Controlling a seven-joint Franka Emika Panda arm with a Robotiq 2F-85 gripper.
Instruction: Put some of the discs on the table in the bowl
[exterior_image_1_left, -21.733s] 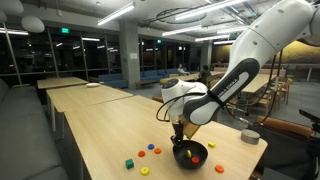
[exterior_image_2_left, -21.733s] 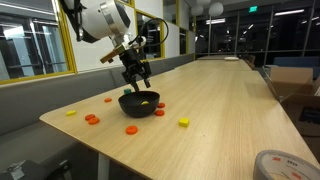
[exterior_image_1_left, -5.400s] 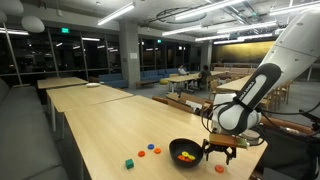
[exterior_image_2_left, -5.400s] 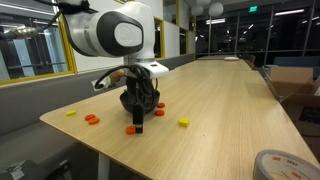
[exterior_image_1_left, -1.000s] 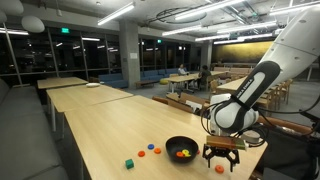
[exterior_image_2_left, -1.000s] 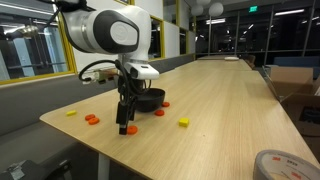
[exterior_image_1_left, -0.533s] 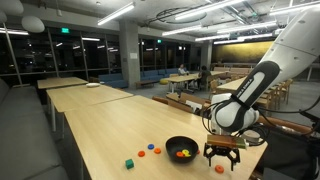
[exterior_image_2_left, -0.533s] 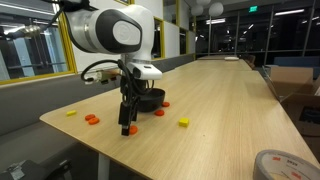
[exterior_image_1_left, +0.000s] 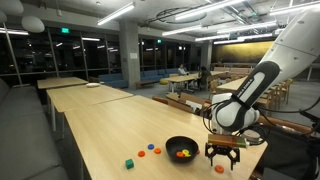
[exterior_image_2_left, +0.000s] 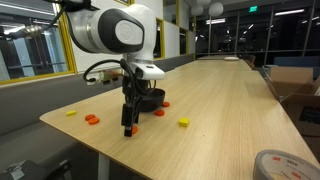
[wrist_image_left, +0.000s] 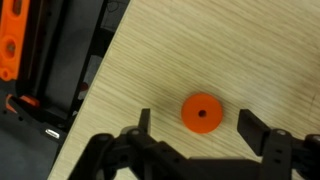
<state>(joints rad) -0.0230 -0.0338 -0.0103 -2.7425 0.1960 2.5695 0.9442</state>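
Note:
My gripper (wrist_image_left: 197, 128) is open, with one finger on each side of an orange disc (wrist_image_left: 202, 112) that lies flat on the light-wood table (wrist_image_left: 250, 50). In both exterior views the gripper (exterior_image_1_left: 222, 160) (exterior_image_2_left: 128, 128) hangs low over the table beside the black bowl (exterior_image_1_left: 181, 146) (exterior_image_2_left: 150, 97). The bowl holds a few orange and yellow discs (exterior_image_1_left: 182, 154). More discs lie loose on the table: orange ones (exterior_image_2_left: 90, 119) and a blue one (exterior_image_1_left: 142, 154).
A small green cube (exterior_image_1_left: 129, 163) sits on the table near the front edge. The table edge is close to the gripper (exterior_image_1_left: 240, 172). A tape roll (exterior_image_2_left: 280, 165) lies at the table's near end. Similar tables stand farther back (exterior_image_1_left: 70, 88).
The gripper has sunk a little lower toward the table over the orange disc. The bowl has shifted slightly, and a loose yellow disc is gone from its spot on the table.

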